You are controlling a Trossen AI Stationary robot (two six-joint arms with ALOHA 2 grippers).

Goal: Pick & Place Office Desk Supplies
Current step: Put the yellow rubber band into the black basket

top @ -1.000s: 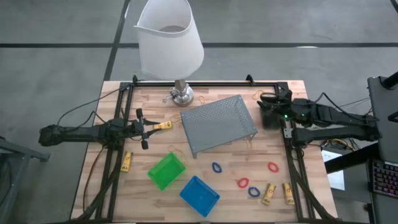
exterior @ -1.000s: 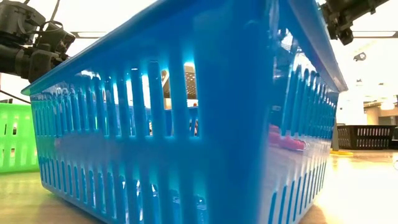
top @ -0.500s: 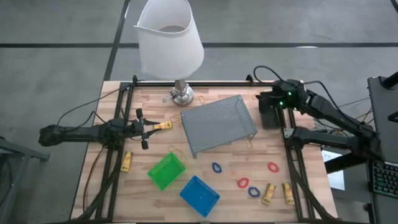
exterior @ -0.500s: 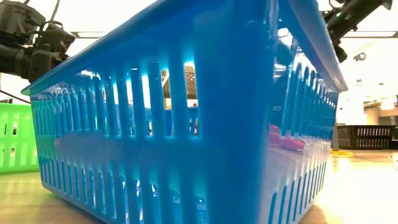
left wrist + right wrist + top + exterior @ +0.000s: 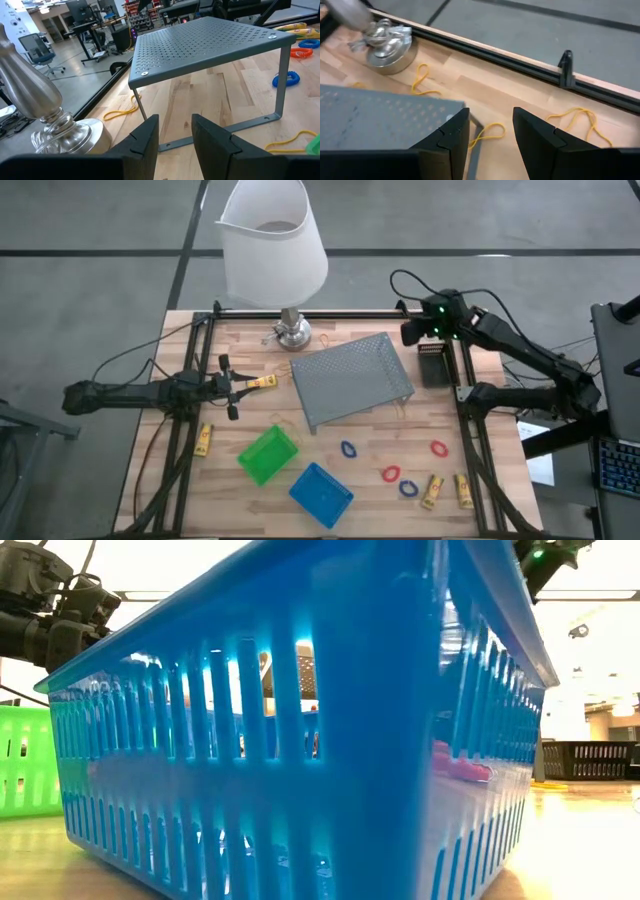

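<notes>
My left gripper [image 5: 240,385] stands open at the table's left, low and nearly level; a yellow stick [image 5: 262,382] lies just past its fingertips, and nothing shows between its fingers [image 5: 175,125]. My right gripper [image 5: 408,332] hangs open above the far right corner, slanting down over yellow rubber bands [image 5: 487,134], with nothing between its fingers [image 5: 490,117]. More yellow sticks [image 5: 432,491] and red [image 5: 390,474] and blue loops [image 5: 347,449] lie near the front right. The green bin [image 5: 267,454], blue bin [image 5: 321,493] and black bin [image 5: 433,367] stand on the table.
A grey mesh tray [image 5: 350,380] stands on its legs mid-table. The white-shaded lamp [image 5: 272,245] rises at the far edge, its metal base [image 5: 387,45] near my left gripper. Black rails [image 5: 470,440] run along the table's sides. The blue bin [image 5: 300,740] fills the low view.
My right arm has swung away from its place beside the black bin. Its gripper has gone toward the far edge and the table's left, rolling and tipping further downward as it went. My left arm has kept still.
</notes>
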